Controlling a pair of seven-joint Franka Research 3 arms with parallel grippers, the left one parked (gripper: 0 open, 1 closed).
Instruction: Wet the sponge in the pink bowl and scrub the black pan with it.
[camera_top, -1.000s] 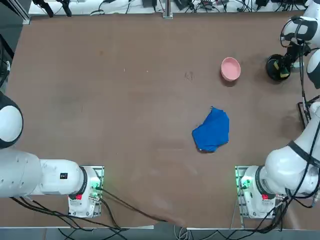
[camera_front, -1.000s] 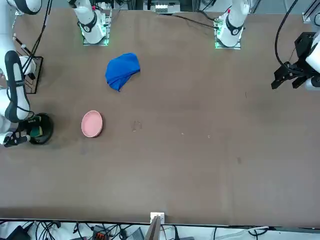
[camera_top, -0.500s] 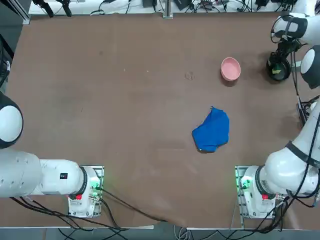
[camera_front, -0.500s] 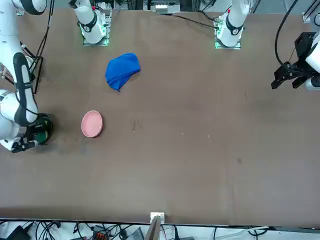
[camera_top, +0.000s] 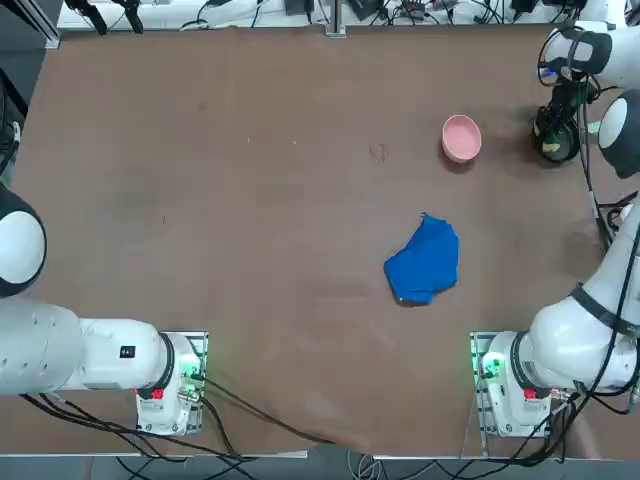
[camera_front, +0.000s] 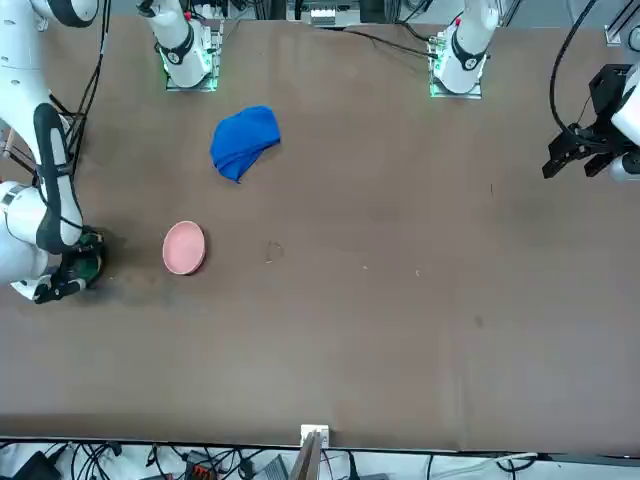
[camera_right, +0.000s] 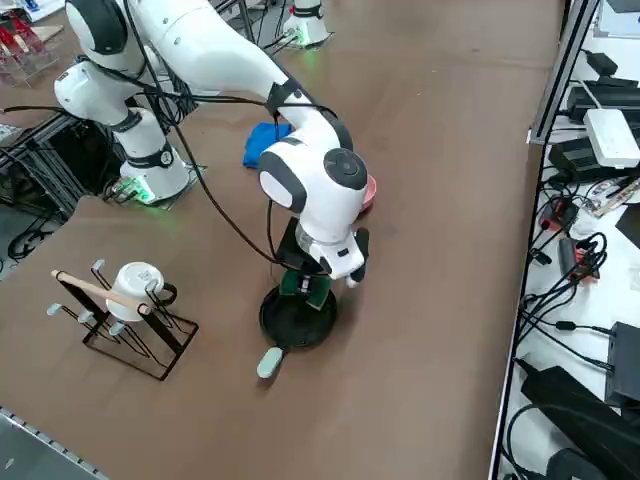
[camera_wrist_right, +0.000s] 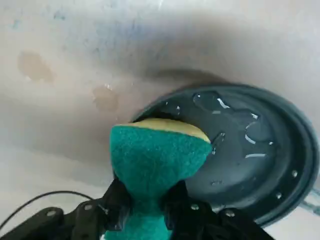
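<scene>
My right gripper (camera_wrist_right: 148, 198) is shut on the sponge (camera_wrist_right: 157, 152), green face out with the yellow layer at its tip. The sponge presses down at the rim of the black pan (camera_wrist_right: 245, 165), whose floor holds water drops. In the right side view the gripper (camera_right: 305, 283) points down into the pan (camera_right: 297, 322), and the pan's grey handle (camera_right: 270, 362) sticks out toward the table edge. From overhead the pan (camera_top: 552, 136) lies at the far right, partly under my wrist. The pink bowl (camera_top: 461, 137) stands apart, to the pan's left, also seen in the front view (camera_front: 184, 247).
A crumpled blue cloth (camera_top: 425, 260) lies mid-table, nearer my base. A wire rack with a white mug (camera_right: 135, 290) stands by the right edge of the table. Cables and power strips (camera_right: 600, 120) run beyond the far edge.
My right gripper has slid the sponge a little across the pan toward the pink bowl's side. It stays shut on the sponge. Bowl and cloth have not moved.
</scene>
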